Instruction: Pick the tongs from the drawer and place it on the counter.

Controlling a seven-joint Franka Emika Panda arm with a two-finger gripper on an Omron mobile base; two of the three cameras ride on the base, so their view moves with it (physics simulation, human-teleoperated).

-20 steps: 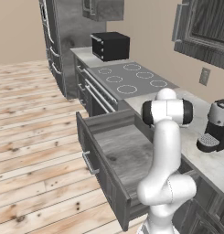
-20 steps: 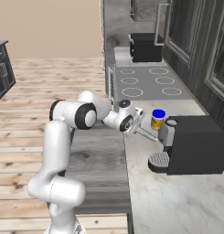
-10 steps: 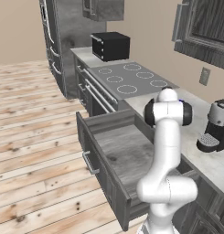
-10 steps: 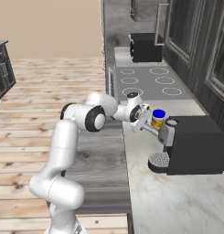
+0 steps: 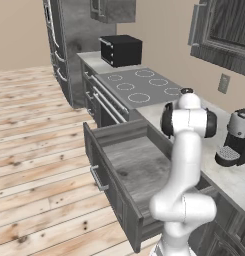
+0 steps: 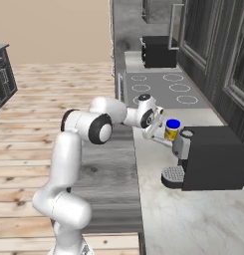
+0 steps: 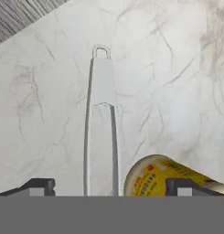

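The silvery tongs [image 7: 103,82] lie flat on the light marbled counter [image 7: 177,68], their looped end pointing away from my hand. My gripper [image 7: 111,185] hangs over them, open: its dark fingertips [image 7: 40,185] stand wide on either side and touch neither arm. In the right base view the gripper [image 6: 154,128] sits over the counter [image 6: 193,219] edge, and the tongs [image 6: 163,140] reach toward the coffee machine. The dark woodgrain drawer [image 5: 129,165] is pulled open, its inside bare, with a silver bar handle [image 5: 98,179] on its front.
A yellow jar with a blue lid [image 6: 171,129] stands right beside the tongs and the right finger. A black coffee machine [image 6: 208,157] stands just past it. The stovetop [image 6: 161,84] and a black microwave [image 6: 158,51] lie further along.
The hand has shifted only slightly over the counter, next to the jar. The base and the drawer have not moved.
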